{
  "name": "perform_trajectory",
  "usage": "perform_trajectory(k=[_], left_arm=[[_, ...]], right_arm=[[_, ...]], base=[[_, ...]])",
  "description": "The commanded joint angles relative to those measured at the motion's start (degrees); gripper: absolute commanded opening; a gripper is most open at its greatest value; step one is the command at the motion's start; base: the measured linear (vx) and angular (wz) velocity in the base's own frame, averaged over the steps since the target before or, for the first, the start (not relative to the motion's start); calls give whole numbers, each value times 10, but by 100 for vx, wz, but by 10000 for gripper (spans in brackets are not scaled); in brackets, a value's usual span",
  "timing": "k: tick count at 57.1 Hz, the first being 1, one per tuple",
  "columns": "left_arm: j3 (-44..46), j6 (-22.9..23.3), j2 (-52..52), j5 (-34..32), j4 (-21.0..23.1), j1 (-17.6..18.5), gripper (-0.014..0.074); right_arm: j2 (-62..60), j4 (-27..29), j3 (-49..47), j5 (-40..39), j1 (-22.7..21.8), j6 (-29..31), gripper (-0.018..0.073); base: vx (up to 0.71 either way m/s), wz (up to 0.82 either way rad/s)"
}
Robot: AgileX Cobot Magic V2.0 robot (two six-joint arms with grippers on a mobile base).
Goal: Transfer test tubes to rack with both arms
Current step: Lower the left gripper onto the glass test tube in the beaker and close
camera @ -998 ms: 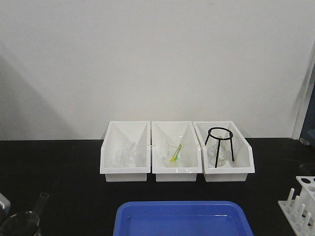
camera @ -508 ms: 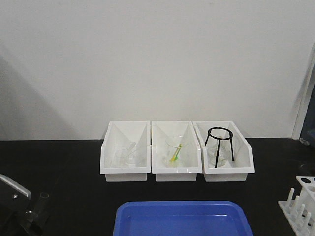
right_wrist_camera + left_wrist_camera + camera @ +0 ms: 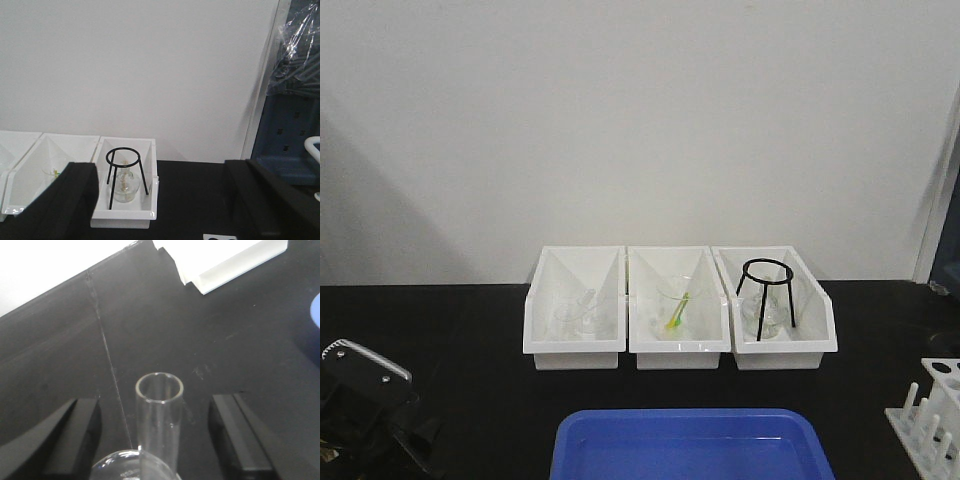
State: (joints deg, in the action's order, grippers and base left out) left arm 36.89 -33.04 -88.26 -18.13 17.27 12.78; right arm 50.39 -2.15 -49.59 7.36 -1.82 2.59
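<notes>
Clear shiny glass tube (image 3: 159,410), matt black desk (image 3: 150,315) with faint scuffs, smooth glossy white plastic bins (image 3: 680,355), thin black wire tripod (image 3: 761,312), smooth blue plastic tub (image 3: 680,445), white plastic rack (image 3: 932,400), clear shiny glass flask (image 3: 125,186)

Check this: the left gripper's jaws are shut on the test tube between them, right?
No. The left gripper's jaws are open, not shut: the test tube is between them with a gap on each side, as the left wrist view shows.

left hand (image 3: 155,407) | test tube (image 3: 159,420) between jaws, gaps both sides | blue tub (image 3: 690,442) right
</notes>
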Motion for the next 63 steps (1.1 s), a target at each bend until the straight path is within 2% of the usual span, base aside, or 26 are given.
perform_trajectory(k=[1, 13, 27, 35, 42, 55, 63], left_arm=[[18, 8, 17, -65, 3, 3, 482], [18, 8, 17, -98, 3, 3, 313], [18, 8, 17, -94, 3, 3, 77], [18, 8, 17, -94, 3, 3, -18], [18, 9, 17, -94, 3, 3, -22], [18, 52, 33, -95, 3, 3, -20], [18, 54, 57, -94, 3, 3, -20]], right_arm=[[-4, -7, -20, -49, -2, 3, 568], [-4, -7, -20, -49, -2, 3, 568], [-4, -7, -20, -49, -2, 3, 568], [-4, -7, -20, -49, -2, 3, 568], [-4, -7, -20, -49, -2, 3, 568], [-4, -7, -20, -48, -2, 3, 565], [-4, -7, -20, -48, -2, 3, 565]], base=[[0, 0], [0, 0], [0, 0], [0, 0], [0, 0], [0, 0], [0, 0]])
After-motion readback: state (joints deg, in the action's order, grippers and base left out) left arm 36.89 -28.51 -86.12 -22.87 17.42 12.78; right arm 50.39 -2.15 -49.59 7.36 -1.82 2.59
